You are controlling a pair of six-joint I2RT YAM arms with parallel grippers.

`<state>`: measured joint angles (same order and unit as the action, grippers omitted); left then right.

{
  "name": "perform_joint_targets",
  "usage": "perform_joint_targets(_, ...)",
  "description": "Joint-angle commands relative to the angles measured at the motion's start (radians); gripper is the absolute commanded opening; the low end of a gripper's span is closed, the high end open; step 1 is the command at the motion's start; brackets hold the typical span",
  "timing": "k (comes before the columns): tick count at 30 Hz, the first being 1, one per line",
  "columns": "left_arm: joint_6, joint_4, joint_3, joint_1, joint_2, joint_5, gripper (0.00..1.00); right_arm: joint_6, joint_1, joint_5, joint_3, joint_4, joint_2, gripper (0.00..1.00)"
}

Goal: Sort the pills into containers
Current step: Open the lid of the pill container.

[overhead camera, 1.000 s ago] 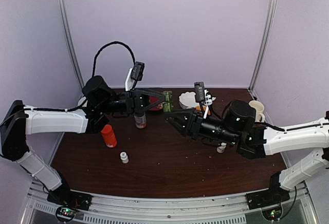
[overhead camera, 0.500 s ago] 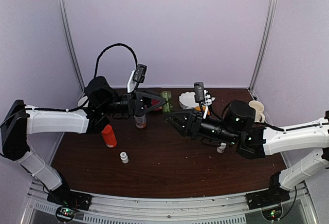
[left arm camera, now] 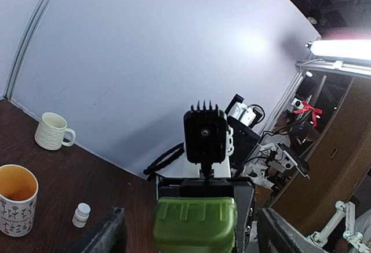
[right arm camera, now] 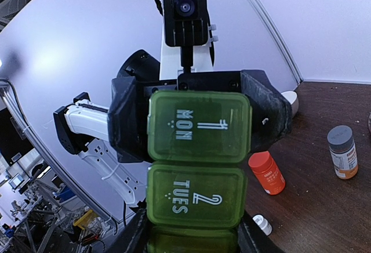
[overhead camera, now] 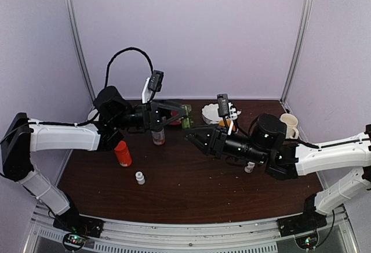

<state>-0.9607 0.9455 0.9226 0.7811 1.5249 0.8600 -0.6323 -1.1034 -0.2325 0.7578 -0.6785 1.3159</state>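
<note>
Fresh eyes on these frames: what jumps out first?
A green pill box in mid-air above the table, MON and TUES lids shut. The right gripper grips one end; the left gripper stands open around the other. An orange bottle sits on the table's left.

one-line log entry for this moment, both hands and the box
left hand: open around dark-green rectangular plastic pill box | right hand: shut on it | MON, TUES lids: shut
</note>
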Motion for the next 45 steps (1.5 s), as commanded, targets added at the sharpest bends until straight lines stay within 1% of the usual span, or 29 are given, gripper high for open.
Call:
perform_joint_targets(1, -0.012, 0.085, -0.008, 0.003, -0.005, 0.009, 0.79, -0.002, 0.007, -0.02, -0.008, -0.042, 0.004, 0.43)
perform_joint_targets(8, -0.02, 0.102, -0.014, 0.003, -0.005, 0.006, 0.73, 0.001, 0.008, -0.016, -0.02, -0.049, -0.007, 0.43)
perform_joint_targets(12, -0.021, 0.099, -0.012, 0.003, -0.002, 0.007, 0.64, 0.004, 0.008, -0.008, -0.015, -0.03, -0.007, 0.43)
perform_joint_targets(15, -0.02, 0.092, -0.011, 0.003, -0.001, 0.007, 0.64, 0.002, 0.01, -0.01, -0.017, -0.033, -0.004, 0.43)
perform_joint_targets(18, -0.018, 0.091, -0.014, 0.003, -0.001, 0.007, 0.66, -0.001, 0.009, -0.011, -0.017, -0.038, -0.003, 0.43)
perform_joint_targets(19, -0.018, 0.091, -0.014, 0.003, -0.001, 0.007, 0.64, -0.002, 0.01, -0.012, -0.018, -0.038, -0.002, 0.43)
perform_joint_targets(20, -0.018, 0.091, -0.014, 0.002, -0.002, 0.007, 0.61, -0.002, 0.009, -0.011, -0.018, -0.039, -0.002, 0.43)
perform_joint_targets(21, -0.018, 0.089, -0.014, 0.002, -0.001, 0.007, 0.55, -0.003, 0.009, -0.011, -0.02, -0.042, -0.002, 0.43)
perform_joint_targets(22, -0.017, 0.085, -0.013, 0.003, 0.0, 0.007, 0.45, -0.004, 0.01, -0.011, -0.021, -0.043, -0.002, 0.43)
perform_joint_targets(23, -0.014, 0.076, -0.011, 0.003, -0.001, 0.006, 0.32, -0.004, 0.009, -0.01, -0.021, -0.044, -0.003, 0.43)
perform_joint_targets(24, -0.008, 0.061, -0.008, 0.002, 0.0, 0.004, 0.23, -0.004, 0.01, -0.011, -0.021, -0.045, -0.002, 0.43)
perform_joint_targets(25, 0.0, 0.043, -0.005, 0.003, -0.001, 0.002, 0.19, -0.005, 0.01, -0.012, -0.021, -0.044, -0.001, 0.43)
perform_joint_targets(26, 0.008, 0.029, -0.003, 0.003, -0.002, 0.002, 0.17, -0.004, 0.009, -0.012, -0.02, -0.044, -0.001, 0.43)
perform_joint_targets(29, 0.023, 0.004, -0.002, 0.002, -0.005, -0.004, 0.15, -0.006, 0.009, -0.013, -0.019, -0.044, 0.0, 0.43)
perform_joint_targets(30, 0.026, 0.002, -0.003, 0.003, -0.006, -0.005, 0.16, -0.006, 0.009, -0.012, -0.02, -0.044, 0.0, 0.43)
perform_joint_targets(31, 0.026, 0.0, -0.004, 0.003, -0.007, -0.006, 0.19, -0.006, 0.01, -0.012, -0.02, -0.044, 0.0, 0.43)
perform_joint_targets(32, 0.027, 0.0, -0.004, 0.003, -0.008, -0.006, 0.27, -0.006, 0.01, -0.012, -0.02, -0.044, 0.001, 0.43)
perform_joint_targets(33, 0.027, 0.001, -0.005, 0.003, -0.01, -0.007, 0.4, -0.006, 0.009, -0.012, -0.02, -0.046, 0.0, 0.43)
perform_joint_targets(34, 0.027, 0.0, -0.006, 0.003, -0.01, -0.008, 0.58, -0.006, 0.01, -0.011, -0.02, -0.046, 0.0, 0.43)
perform_joint_targets(35, 0.027, 0.001, -0.009, 0.003, -0.012, -0.01, 0.69, -0.006, 0.008, -0.012, -0.019, -0.046, -0.001, 0.43)
perform_joint_targets(36, 0.029, 0.002, -0.014, 0.002, -0.017, -0.013, 0.76, -0.004, 0.01, -0.011, -0.02, -0.045, -0.002, 0.43)
perform_joint_targets(37, 0.03, 0.005, -0.019, 0.003, -0.021, -0.015, 0.86, -0.003, 0.011, -0.01, -0.021, -0.047, -0.005, 0.43)
perform_joint_targets(38, 0.03, 0.008, -0.027, 0.003, -0.027, -0.015, 0.91, -0.003, 0.01, -0.008, -0.023, -0.05, -0.009, 0.44)
perform_joint_targets(41, 0.029, 0.016, -0.06, 0.003, -0.041, -0.017, 0.93, 0.002, 0.01, -0.001, -0.029, -0.049, -0.021, 0.44)
perform_joint_targets(45, 0.022, 0.022, -0.082, 0.003, -0.045, -0.008, 0.91, 0.004, 0.013, -0.003, -0.023, -0.045, -0.019, 0.44)
